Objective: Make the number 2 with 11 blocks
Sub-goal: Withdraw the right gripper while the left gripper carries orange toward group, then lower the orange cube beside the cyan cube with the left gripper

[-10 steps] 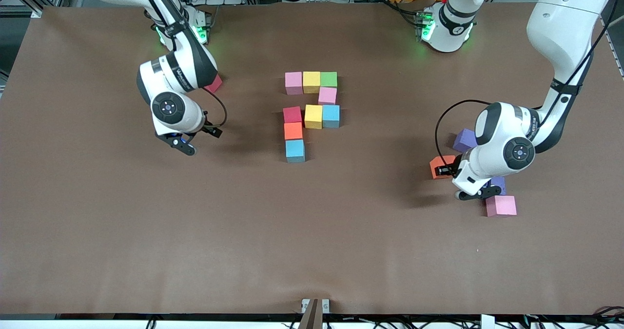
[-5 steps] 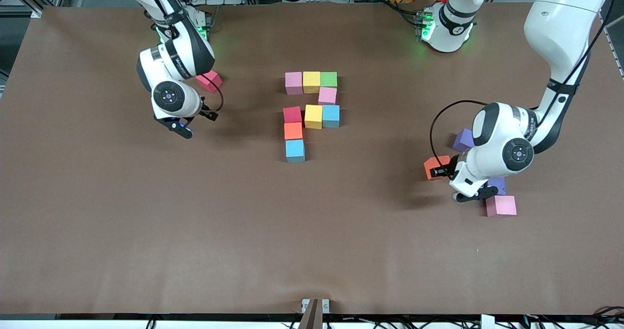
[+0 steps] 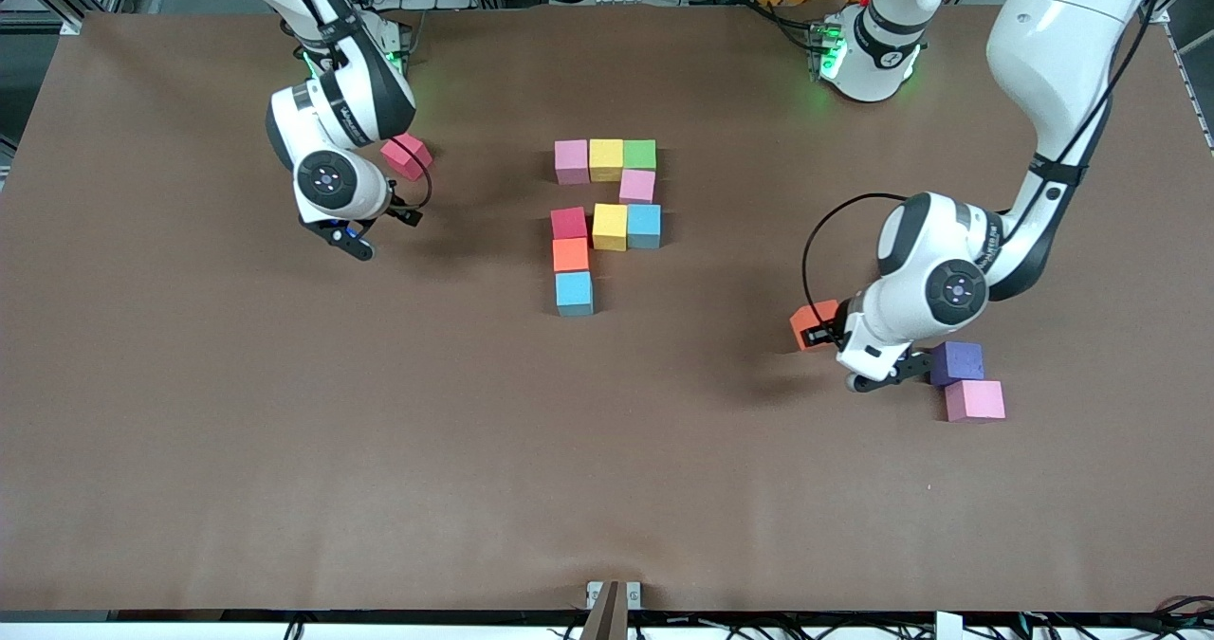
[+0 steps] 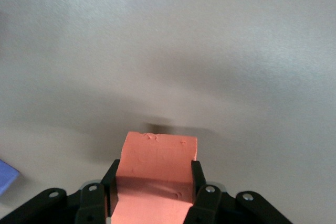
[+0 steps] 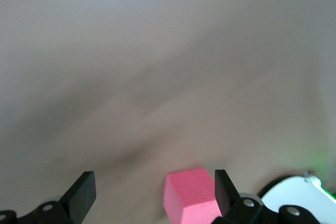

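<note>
While the front view gives me only a sliver of the orange block (image 3: 809, 320) poking out from under the left arm's wrist, the left wrist view shows it plainly (image 4: 156, 174), clamped between the two fingers (image 4: 198, 184) of the left gripper (image 3: 823, 333), up over bare table toward the left arm's end. That same wrist view catches just a corner of a purple block (image 4: 6, 174); from the front I see the whole purple block (image 3: 955, 362) on the table with a pink block (image 3: 974, 400) just beside it, nearer the camera.

From the front I cannot make out the right gripper (image 3: 353, 239) fingers well, but the right wrist view shows them spread wide apart (image 5: 149, 192) with nothing between, over the table at the right arm's end. A red-pink block (image 5: 190, 194) lies on the table near it; in the front view it sits (image 3: 406, 155) partly tucked under the right arm.

The unfinished 2 (image 3: 607, 223) sits mid-table: pink, yellow, green in the farthest row, a pink below the green, then red, yellow, blue, then an orange and a blue under the red

I see no containers
</note>
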Tool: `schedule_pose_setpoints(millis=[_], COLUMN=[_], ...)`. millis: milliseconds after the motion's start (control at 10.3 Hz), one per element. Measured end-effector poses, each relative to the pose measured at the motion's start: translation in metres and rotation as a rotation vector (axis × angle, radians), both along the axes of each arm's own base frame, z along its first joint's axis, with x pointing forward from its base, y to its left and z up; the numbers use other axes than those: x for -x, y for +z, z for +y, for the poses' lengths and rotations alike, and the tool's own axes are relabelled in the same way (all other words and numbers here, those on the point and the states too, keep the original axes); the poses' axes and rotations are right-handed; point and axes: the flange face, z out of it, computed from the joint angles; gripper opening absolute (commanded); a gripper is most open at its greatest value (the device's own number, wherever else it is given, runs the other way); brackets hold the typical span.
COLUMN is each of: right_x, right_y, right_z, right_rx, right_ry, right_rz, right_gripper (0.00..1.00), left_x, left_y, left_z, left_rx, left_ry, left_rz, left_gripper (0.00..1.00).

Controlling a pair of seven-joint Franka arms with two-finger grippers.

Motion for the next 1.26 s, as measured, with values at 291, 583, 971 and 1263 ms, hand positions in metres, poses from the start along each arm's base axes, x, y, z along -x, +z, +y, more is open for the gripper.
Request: schedule_pose_setpoints(millis=[291, 583, 971, 1263], right_x=[-0.058, -0.105, -0.144, -0.158], right_y=[0.055, 0.110, 0.186, 0.273], right_z=[-0.028, -0.077, -0.099, -0.104], right_rx=[-0.122, -0.201, -0.225, -0.231], right_ry=[0.157, 0.343, 0.510, 0.612], right_rz=[-0.105, -0.180, -0.302, -0.338], right_gripper=[1.00, 1.00, 1.00, 1.00], left_x=[0.006, 0.010, 0.021, 0.025], left_y=[0.002, 0.005, 0.008, 0.010], left_z=[-0.028, -0.056, -0.100, -0.144], left_rx=[-0.012, -0.024, -0.046, -0.048], left_ry=[0.068, 0.169, 0.337, 0.493], left_rz=[0.005, 0.005, 0.015, 0.021], left_gripper=[0.21, 0.21, 0.20, 0.20])
